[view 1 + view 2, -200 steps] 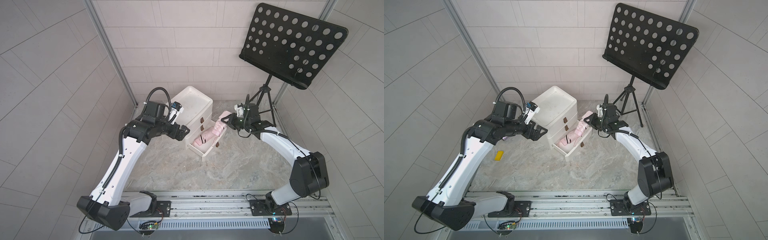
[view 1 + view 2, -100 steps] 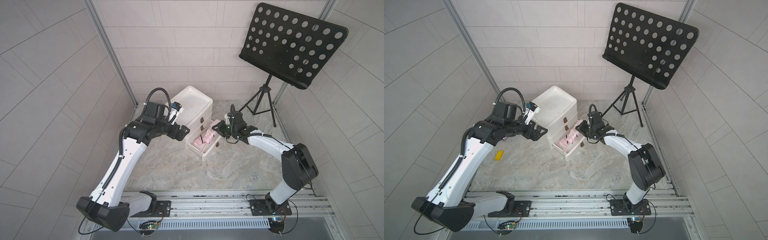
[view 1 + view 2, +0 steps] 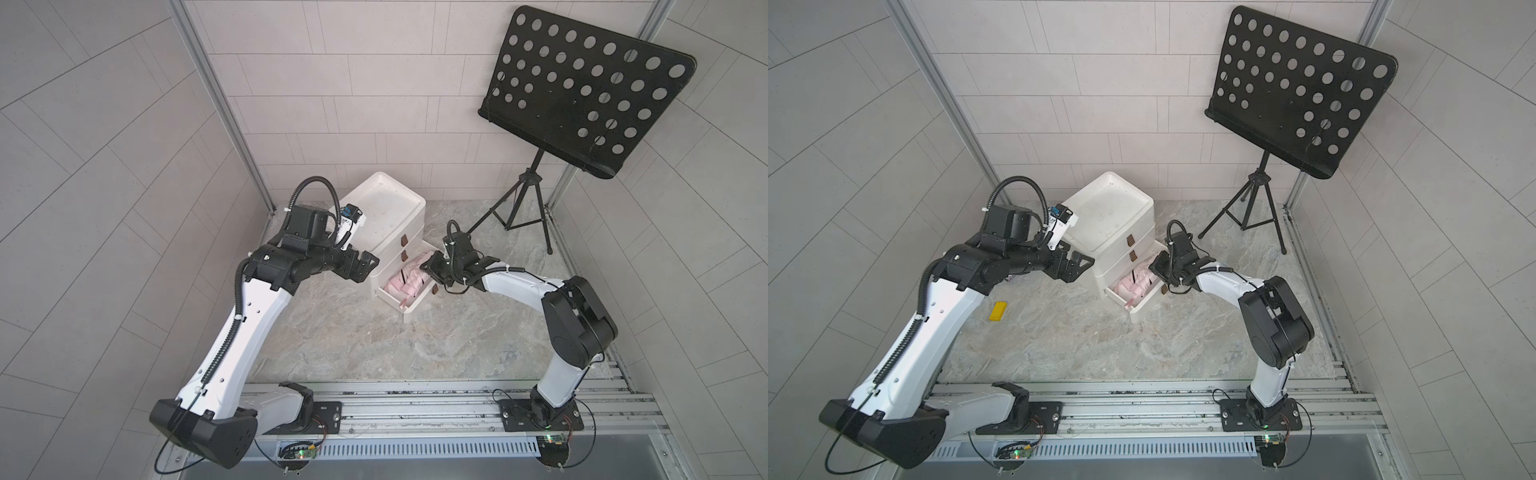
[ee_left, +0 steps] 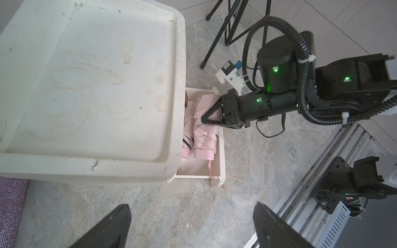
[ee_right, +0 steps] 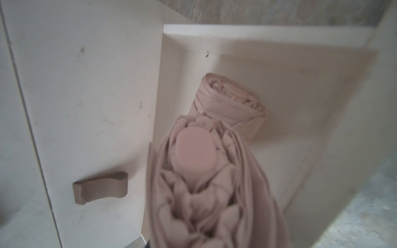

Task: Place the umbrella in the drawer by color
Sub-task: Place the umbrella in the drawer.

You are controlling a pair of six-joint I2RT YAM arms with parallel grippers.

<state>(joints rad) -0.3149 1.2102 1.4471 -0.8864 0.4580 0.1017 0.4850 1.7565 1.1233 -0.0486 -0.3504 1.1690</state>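
Pink umbrella in open bottom drawer beside second pink umbrella; right fingers pinching its end, not yet released. Left fingers spread, empty. Remaining: release, retract.

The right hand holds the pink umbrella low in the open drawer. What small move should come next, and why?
Probably open the right hand and let go. The pink umbrella it grips seems to lie along the open drawer, beside a second pink umbrella, so the color matches and little lowering looks left.
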